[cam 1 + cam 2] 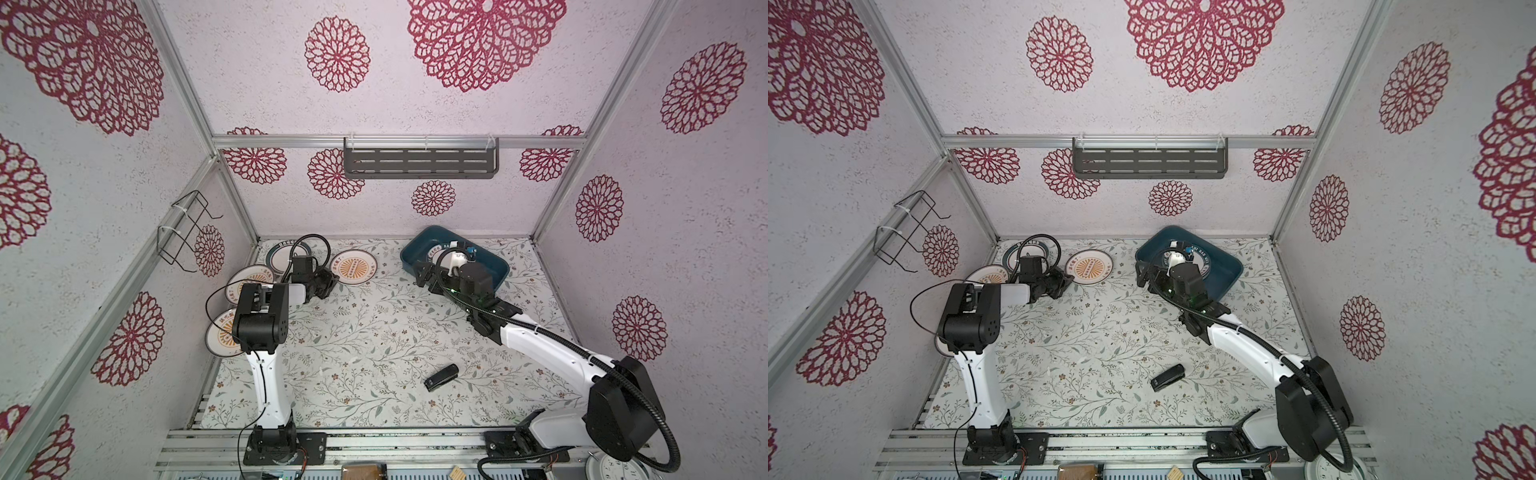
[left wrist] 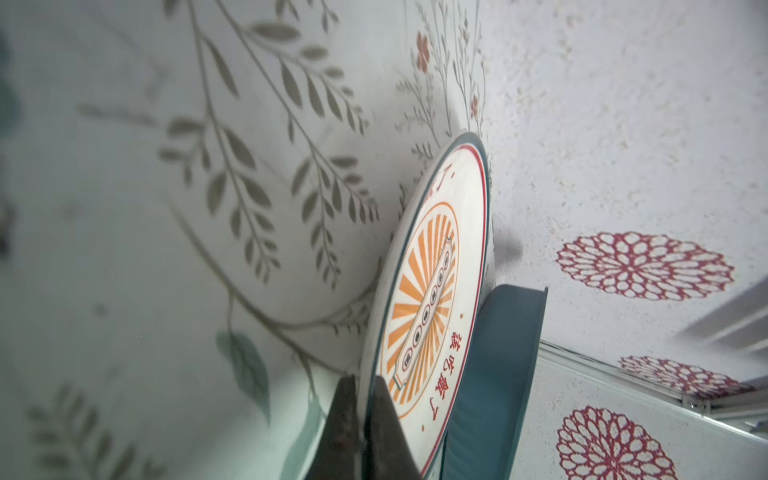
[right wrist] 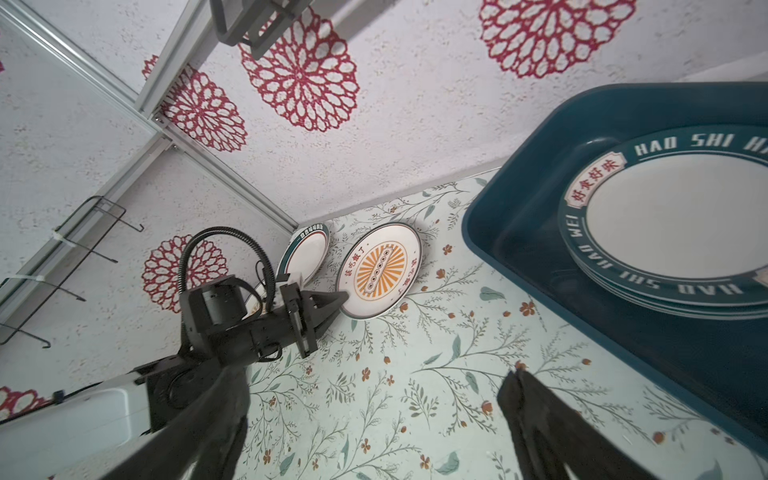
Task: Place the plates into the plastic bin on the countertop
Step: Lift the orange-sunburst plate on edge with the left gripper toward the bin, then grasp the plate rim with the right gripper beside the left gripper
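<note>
In a top view the left pincer (image 1: pixel 331 284) sits at the near edge of the sunburst plate (image 1: pixel 354 267), at about 11 o'clock on the tabletop (image 1: pixel 374 353). The bin (image 1: pixel 500 272) is at 1 o'clock, well apart from that plate. The right pincer (image 1: pixel 420 275) hangs by the bin's 9 o'clock corner.

In the left wrist view the left pincer (image 2: pixel 363 380) is squeezed tight on the thin rim of the sunburst plate (image 2: pixel 428 299). I cannot tell if the plate is off the tabletop or flat on it.

In the right wrist view the right pincer (image 3: pixel 376 374) has its jaws spread wide and holds nothing. A stack of plates (image 3: pixel 673 216) lies in the bin (image 3: pixel 519 232).

The grip is only on the edge. So I think the heavy plate could tip, slide out and crack. On the way over it could also bang the bin wall, the stack, or the right pincer so close by.
</note>
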You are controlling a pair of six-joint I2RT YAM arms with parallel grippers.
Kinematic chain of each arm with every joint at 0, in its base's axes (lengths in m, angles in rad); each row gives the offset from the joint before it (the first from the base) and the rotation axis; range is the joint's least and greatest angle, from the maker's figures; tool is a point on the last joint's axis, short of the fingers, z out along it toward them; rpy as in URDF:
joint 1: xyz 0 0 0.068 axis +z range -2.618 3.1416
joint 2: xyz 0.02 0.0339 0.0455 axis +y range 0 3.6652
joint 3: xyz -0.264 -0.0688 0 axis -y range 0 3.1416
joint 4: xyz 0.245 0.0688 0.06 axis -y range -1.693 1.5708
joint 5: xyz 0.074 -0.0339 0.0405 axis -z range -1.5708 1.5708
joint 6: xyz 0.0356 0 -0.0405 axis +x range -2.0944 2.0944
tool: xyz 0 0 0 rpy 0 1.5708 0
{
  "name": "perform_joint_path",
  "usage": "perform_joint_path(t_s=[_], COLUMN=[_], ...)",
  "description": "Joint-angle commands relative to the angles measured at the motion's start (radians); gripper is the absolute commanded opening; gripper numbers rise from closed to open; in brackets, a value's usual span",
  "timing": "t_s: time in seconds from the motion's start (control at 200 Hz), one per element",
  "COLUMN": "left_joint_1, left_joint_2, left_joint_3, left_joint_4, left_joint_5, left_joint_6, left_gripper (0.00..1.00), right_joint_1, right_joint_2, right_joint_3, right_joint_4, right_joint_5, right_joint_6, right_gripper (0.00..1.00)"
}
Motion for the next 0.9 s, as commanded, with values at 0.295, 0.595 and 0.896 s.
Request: perform_joint_path(t_s=[0.295,0.595,0.896], left_joint_1=[-0.136,-0.233,-0.275], left_joint_2=[-0.366,-0.395,-0.405], left_joint_3=[-0.094,-0.046,-0.032], left_joint_4=[-0.061,-0.092,-0.087], left_joint_5=[-0.02,0.071,0.104], left_joint_6=[0.084,0.066,0.07], left_gripper=[0.0,0.0,0.0], right_joint_1=[-0.125,-0.134,-0.138], right_joint_2=[0.015,0.114,0.211], right_joint_3=[-0.007,0.034,0.075], right_joint_4=[0.035,0.114,0.164], right_joint_5=[-0.233,-0.304,-0.33], right_joint_6=[0.073,0.108,0.161], right_gripper=[0.99,0.97,0.74])
